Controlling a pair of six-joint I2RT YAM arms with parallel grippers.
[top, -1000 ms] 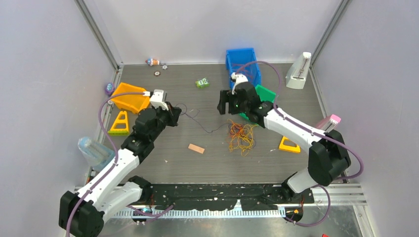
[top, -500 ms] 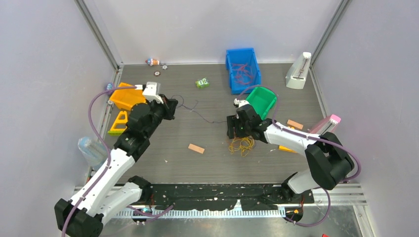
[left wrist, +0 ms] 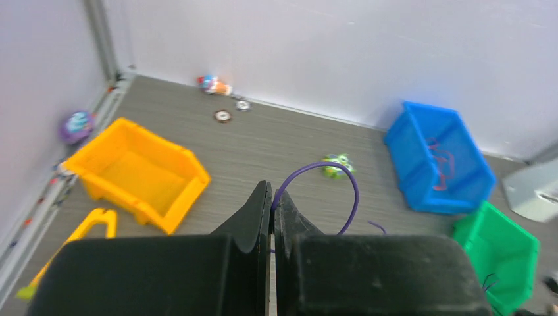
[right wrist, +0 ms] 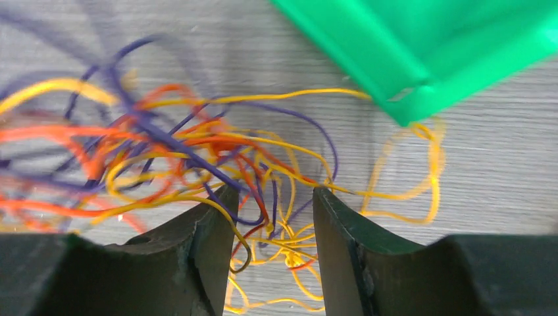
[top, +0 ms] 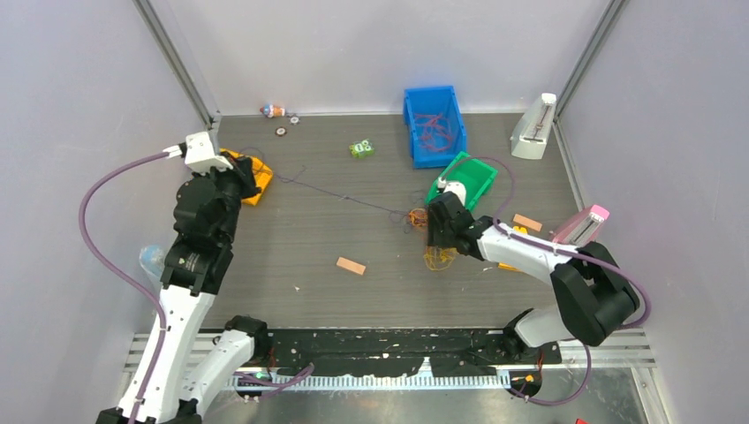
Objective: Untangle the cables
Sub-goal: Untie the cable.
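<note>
The cables are a tangle [top: 430, 253] of thin orange-yellow, red and purple wires on the table just in front of the green bin [top: 475, 176]. One purple cable [top: 340, 193] runs out of it in a straight line to the far left. My left gripper [top: 250, 179] is shut on that cable's end above the orange bin [top: 257, 181]; in the left wrist view the cable loops [left wrist: 349, 187] out from the closed tips [left wrist: 272, 195]. My right gripper [top: 439, 240] is open, down on the tangle, with several strands [right wrist: 197, 148] between its fingers [right wrist: 275, 201].
A blue bin [top: 433, 124] with red wires stands at the back. A white device [top: 534, 128] is at the back right and a pink-topped block [top: 585, 224] at the right. A wooden block [top: 351, 265], a green toy [top: 360, 148] and a plastic bottle [top: 152, 261] are also here.
My left arm has drawn back to the far left, pulling the purple cable out long and straight. My right gripper has come down from by the bins onto the tangle.
</note>
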